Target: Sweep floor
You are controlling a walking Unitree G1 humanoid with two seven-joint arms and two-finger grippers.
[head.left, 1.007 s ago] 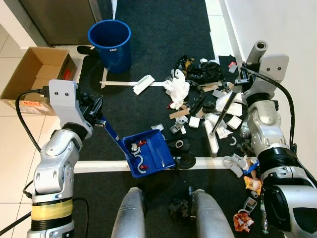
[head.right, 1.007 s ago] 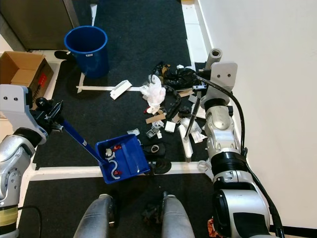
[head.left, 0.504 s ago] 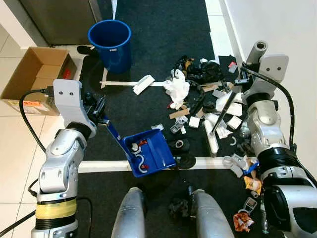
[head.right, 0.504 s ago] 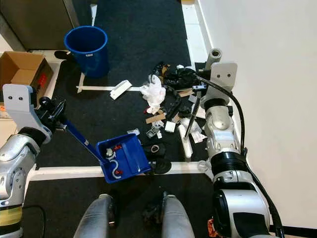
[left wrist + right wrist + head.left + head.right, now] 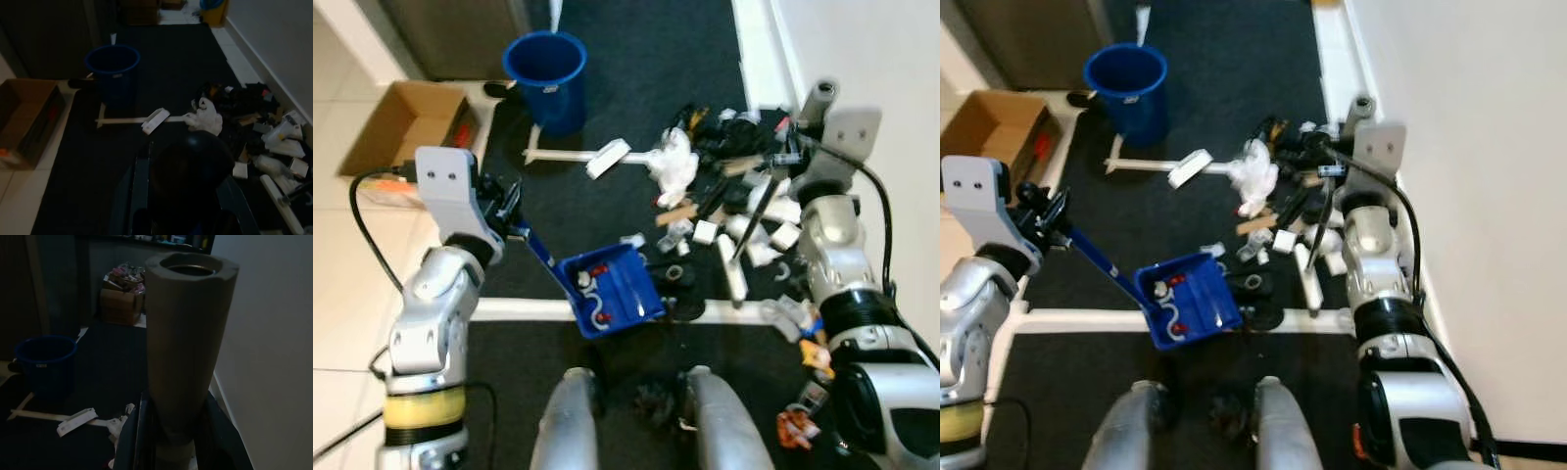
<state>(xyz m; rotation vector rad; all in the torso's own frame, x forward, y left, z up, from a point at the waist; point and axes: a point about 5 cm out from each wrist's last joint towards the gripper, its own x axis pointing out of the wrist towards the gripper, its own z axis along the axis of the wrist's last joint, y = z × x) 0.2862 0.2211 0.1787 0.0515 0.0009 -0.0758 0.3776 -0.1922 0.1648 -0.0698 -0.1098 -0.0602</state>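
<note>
Bucket (image 5: 545,67): far ahead on the carpet (image 5: 626,117), left of centre.
Cardboard box (image 5: 399,132): left of the bucket, on the tiled floor (image 5: 337,284).
Dustpan (image 5: 610,290): near centre, just ahead of the robot's legs, with small litter lying in it; its handle runs back to the left hand (image 5: 505,217).
Litter pile (image 5: 724,196): right of the dustpan, near the wall (image 5: 881,59).
Broom (image 5: 744,245): in the pile, its handle at the right hand (image 5: 790,157).

Bucket: a blue bucket (image 5: 545,67) stands upright on the dark carpet in the upper left of the frame.
Box: an open cardboard box (image 5: 401,125) sits on the pale tiles at the left edge, close to the bucket.
Wall: a white wall (image 5: 1489,176) runs down the right side.
Carpet: dark carpet (image 5: 636,59) covers the middle of the frame.
</note>
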